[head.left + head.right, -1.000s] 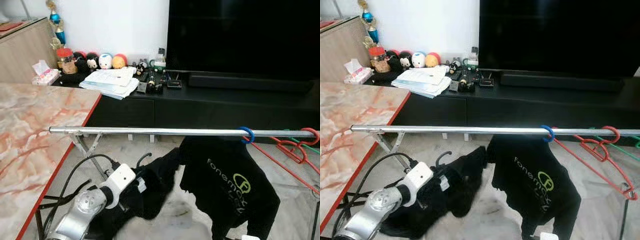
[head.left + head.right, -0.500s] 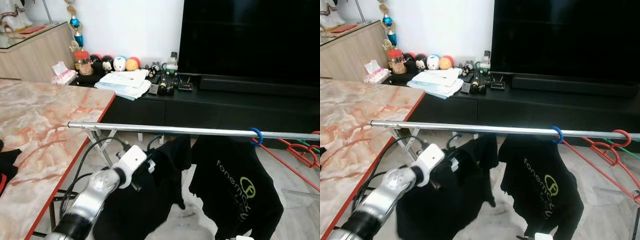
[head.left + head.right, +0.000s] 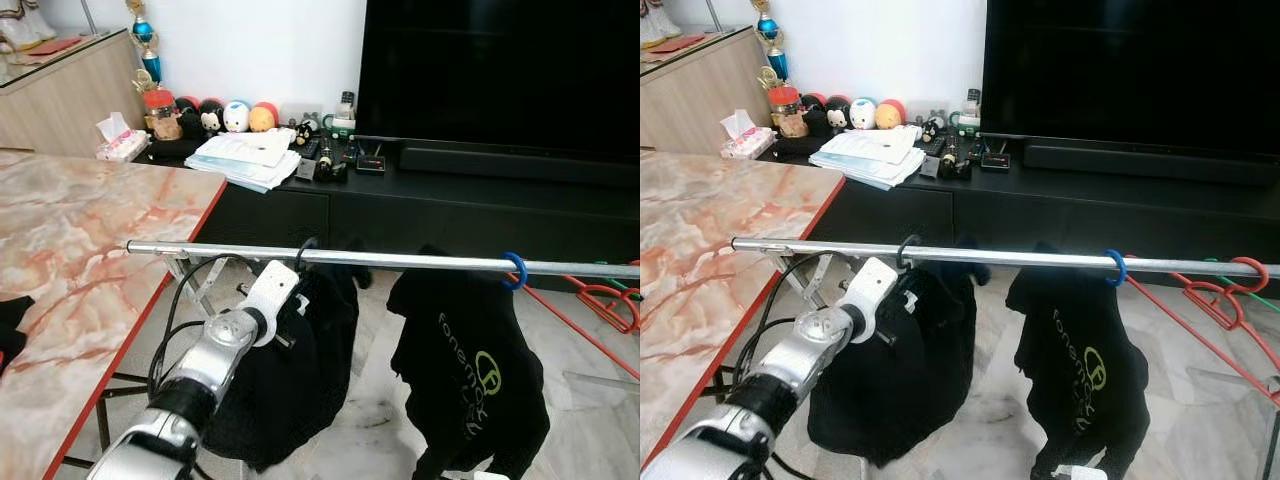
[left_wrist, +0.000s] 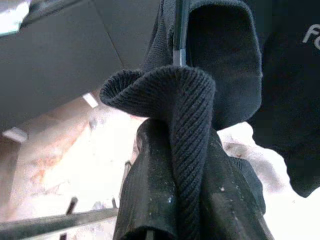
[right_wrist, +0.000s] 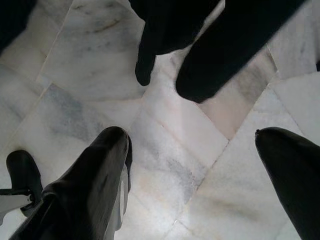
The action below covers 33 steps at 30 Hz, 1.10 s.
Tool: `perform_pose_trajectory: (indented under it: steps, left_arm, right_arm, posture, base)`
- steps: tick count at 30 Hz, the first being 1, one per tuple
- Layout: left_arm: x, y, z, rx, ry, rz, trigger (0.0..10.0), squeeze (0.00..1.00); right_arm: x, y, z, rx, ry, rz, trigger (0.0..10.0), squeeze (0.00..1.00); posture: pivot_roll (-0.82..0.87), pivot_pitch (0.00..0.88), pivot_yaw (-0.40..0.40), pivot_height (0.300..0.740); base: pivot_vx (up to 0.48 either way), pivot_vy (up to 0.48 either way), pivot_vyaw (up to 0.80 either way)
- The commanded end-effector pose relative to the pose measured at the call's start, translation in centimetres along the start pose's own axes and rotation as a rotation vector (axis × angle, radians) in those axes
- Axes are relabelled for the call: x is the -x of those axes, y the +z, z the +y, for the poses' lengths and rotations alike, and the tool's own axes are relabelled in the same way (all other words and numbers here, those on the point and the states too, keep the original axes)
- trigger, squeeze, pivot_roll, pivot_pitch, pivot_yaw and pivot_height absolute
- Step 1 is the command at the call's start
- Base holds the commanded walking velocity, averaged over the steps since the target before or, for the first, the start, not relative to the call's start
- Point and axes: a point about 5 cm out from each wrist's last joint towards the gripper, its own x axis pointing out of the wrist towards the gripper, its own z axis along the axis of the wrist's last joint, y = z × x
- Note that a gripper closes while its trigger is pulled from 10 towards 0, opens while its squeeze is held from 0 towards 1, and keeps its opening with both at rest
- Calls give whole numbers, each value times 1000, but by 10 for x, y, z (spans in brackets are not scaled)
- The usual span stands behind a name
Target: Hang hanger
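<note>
Bright, sharp; floor perhaps overexposed (wrist views)

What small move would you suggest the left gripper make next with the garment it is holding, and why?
Probably ease the left gripper down a little so the black hanger hook settles onto the silver rail, then let go. The hook already appears to loop the rail, left of the blue hook, while the gripper is shut on the black garment.
</note>
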Motion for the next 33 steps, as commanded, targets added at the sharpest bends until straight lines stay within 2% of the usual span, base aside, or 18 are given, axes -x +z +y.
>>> perform_pose_trajectory:
  steps: [1,11,15,18,23,27,31,33]
  left_arm:
    - [-4,16,4,23,25,-53,10000,0]
    - [-13,24,9,69,104,25,10000,0]
    - [-13,21,14,115,159,80,10000,0]
    - [-13,20,15,145,180,97,10000,0]
    - [-11,5,14,185,203,180,10000,0]
    - [-10,-6,11,201,205,209,10000,0]
    - [-9,-11,9,203,200,207,10000,0]
    - [-9,-11,7,208,191,145,10000,0]
  right_arm:
    - [0,-4,-2,-23,-14,10,10000,0]
    - [1,-9,-4,-56,-35,22,10000,0]
    - [2,-10,3,-58,-27,22,10000,0]
    - [2,-10,1,-60,-27,21,10000,0]
    - [2,-10,-3,-61,-29,17,10000,0]
    - [1,-11,-4,-54,-28,21,10000,0]
    - [2,-11,-3,-52,-27,21,10000,0]
    - [2,-11,-2,-51,-25,21,10000,0]
  posture:
    - [-51,77,53,740]
    - [-86,95,74,740]
    - [-86,100,76,740]
    - [-85,103,76,740]
    - [-84,108,74,740]
    - [-77,110,69,740]
    - [-76,109,68,740]
    - [-73,107,67,740]
  base:
    - [0,0,0]
    - [0,0,0]
    - [0,0,0]
    - [0,0,0]
    - [0,0,0]
    - [0,0,0]
    - [0,0,0]
    - [0,0,0]
